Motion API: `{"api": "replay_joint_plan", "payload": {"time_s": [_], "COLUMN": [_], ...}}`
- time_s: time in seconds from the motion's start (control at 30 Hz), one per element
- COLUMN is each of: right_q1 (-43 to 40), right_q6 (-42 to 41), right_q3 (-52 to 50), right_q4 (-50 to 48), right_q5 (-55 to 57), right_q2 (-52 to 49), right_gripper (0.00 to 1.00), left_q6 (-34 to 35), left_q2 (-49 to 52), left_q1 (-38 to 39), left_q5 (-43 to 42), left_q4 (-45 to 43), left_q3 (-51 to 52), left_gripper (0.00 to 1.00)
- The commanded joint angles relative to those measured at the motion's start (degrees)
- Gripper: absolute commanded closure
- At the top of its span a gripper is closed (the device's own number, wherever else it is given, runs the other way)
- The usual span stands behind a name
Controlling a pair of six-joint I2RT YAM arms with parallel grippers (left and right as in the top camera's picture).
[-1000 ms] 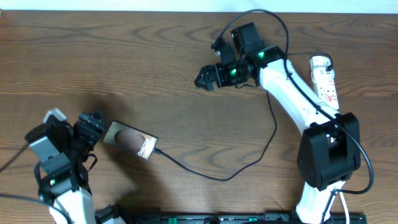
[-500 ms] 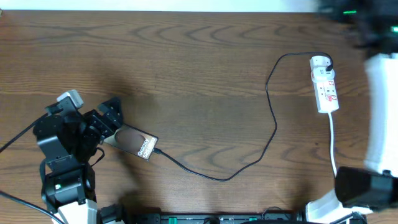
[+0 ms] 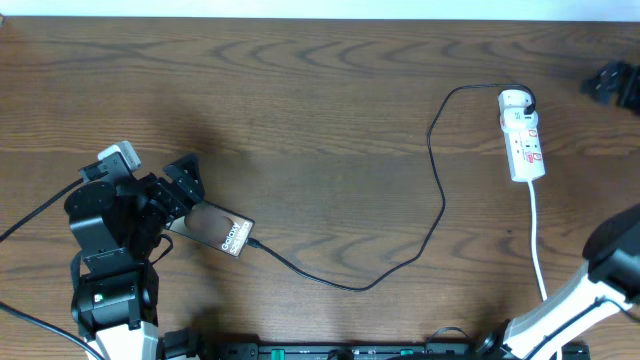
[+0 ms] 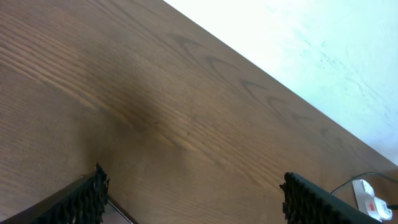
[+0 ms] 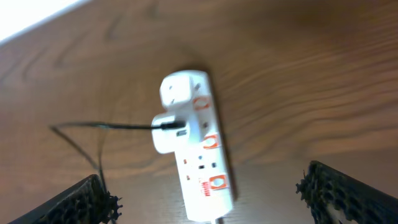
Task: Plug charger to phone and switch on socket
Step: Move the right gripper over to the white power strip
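The flat dark rectangular phone [image 3: 215, 228] lies on the brown wooden table [image 3: 320, 120], its near end just beside the left gripper [image 3: 175, 198], at the gripper's four o'clock; that gripper's jaws are spread wide around nothing; the thin black charger cable [image 3: 440, 205] meets the phone's four o'clock end and loops to the narrow white power strip [image 3: 522, 135], far off at two o'clock; the right gripper [image 3: 610, 82] hangs apart from the strip, at its two o'clock, gaping and empty.
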State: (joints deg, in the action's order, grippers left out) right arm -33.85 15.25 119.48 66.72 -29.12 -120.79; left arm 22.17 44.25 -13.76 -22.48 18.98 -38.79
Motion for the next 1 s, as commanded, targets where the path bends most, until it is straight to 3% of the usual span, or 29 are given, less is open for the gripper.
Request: {"api": "replay_joint_plan", "payload": {"time_s": [0.0, 0.37, 0.67, 0.97], "right_q1": [0.9, 6.9, 11.0, 11.1], "right_q6": [6.3, 7.0, -3.0, -5.6], "right_q3": [-0.2, -0.2, -0.2, -0.8], "right_q4": [0.6, 1.5, -1.4, -0.4], "right_q5": [-8.2, -6.3, 6.3, 6.6], "right_q2": [-3.9, -13.4, -14.2, -14.2], "right_gripper": [0.01, 0.01, 0.01, 0.01], "left_q6": [-0.9, -0.9, -0.9, -0.9], "left_q2": [-0.2, -0.2, -0.1, -0.1], "left_q1": [0.2, 0.2, 0.2, 0.2], "left_q5": [0.7, 0.7, 0.7, 0.7], "left_q4": [-0.1, 0.5, 1.6, 1.8], "left_q3": [-0.9, -0.9, -0.9, -0.8], "left_gripper": [0.13, 0.13, 0.13, 0.13]}}
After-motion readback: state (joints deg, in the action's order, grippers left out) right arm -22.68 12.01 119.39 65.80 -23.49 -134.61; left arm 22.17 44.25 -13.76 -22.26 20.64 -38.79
